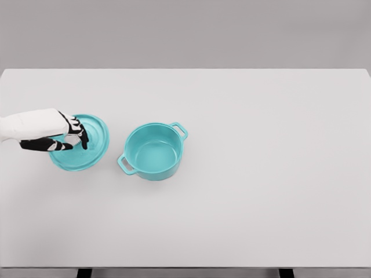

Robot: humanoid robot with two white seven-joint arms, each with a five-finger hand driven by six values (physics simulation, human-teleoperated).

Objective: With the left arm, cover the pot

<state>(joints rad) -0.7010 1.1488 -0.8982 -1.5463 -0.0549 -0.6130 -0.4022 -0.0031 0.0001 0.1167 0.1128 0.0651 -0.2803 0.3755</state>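
A teal pot (153, 152) with two side handles stands uncovered on the white table, left of the middle. Its teal lid (93, 145) lies flat on the table just to the pot's left, apart from it. My left hand (72, 139) comes in from the left edge and is over the lid's middle, fingers curled down around where the knob sits; the knob itself is hidden under the hand. The lid still rests on the table. The right arm does not show.
The white table (261, 174) stretches wide to the right of the pot, with its front edge at the bottom and a grey wall behind.
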